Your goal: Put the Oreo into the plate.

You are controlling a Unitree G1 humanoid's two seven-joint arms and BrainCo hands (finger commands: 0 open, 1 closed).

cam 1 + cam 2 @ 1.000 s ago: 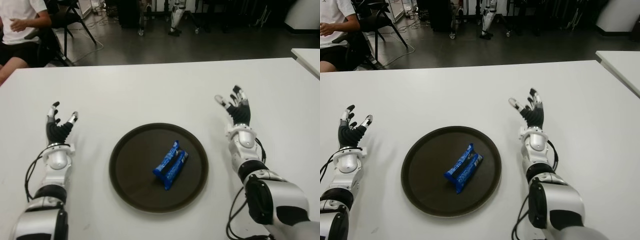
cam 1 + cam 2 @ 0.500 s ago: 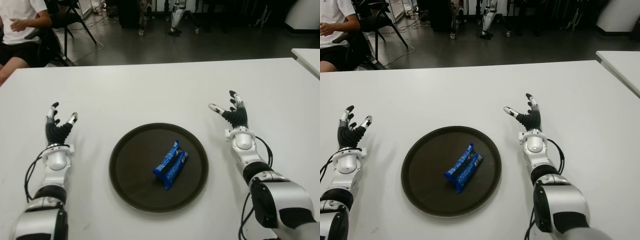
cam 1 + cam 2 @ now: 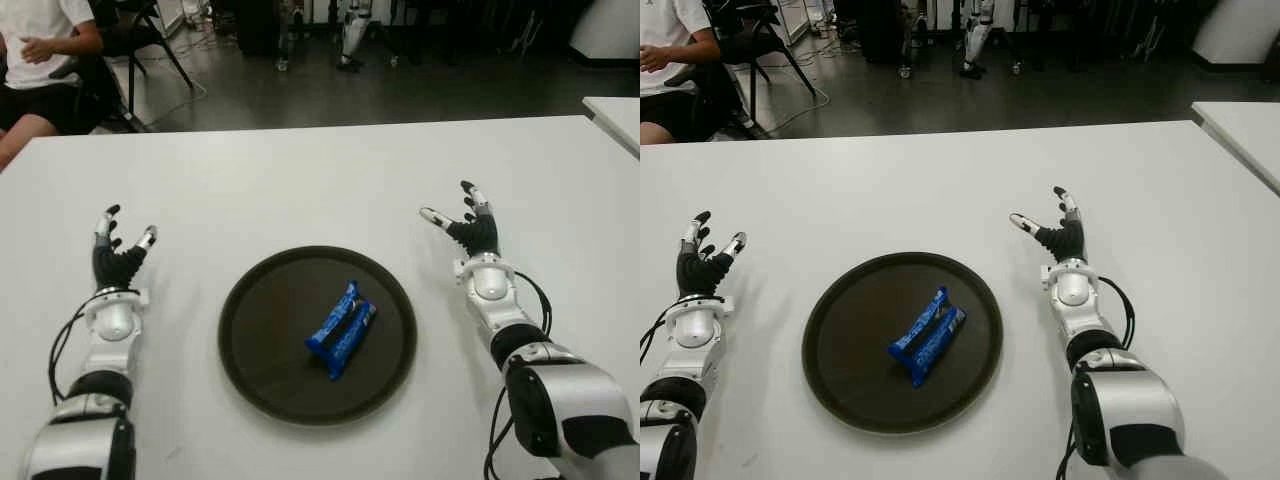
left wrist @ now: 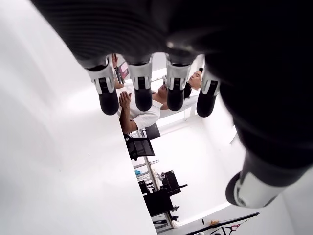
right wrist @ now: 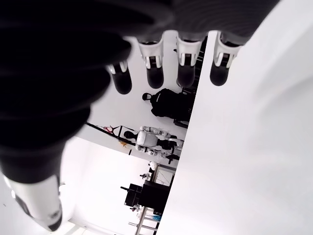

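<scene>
The right hand (image 3: 472,228) showed in the right middle of the head camera's frame, its fingers (image 5: 187,55) spread wide and holding nothing, thumb stretched toward the frame's centre; it sat just beside the right rim of the plate (image 3: 260,290), apart from it; whether it touched the table (image 3: 300,180) could not be told. The left hand (image 3: 118,255) showed at the left middle of the frame, well apart from the plate's left rim, its fingers (image 4: 143,90) likewise open and relaxed, grasping nothing.

Between the two hands, in the lower centre of the frame, lay the round dark plate, flat on the white table; the Oreo (image 3: 341,330), a blue packet, lay inside it, a little right of the plate's middle, slanted with one end toward the upper right and the other toward the lower left.

In the upper left corner a person (image 3: 40,50) in a white shirt sat beyond the table's far edge, beside a dark chair (image 3: 135,35); another white table's corner (image 3: 615,110) showed at the right edge.
</scene>
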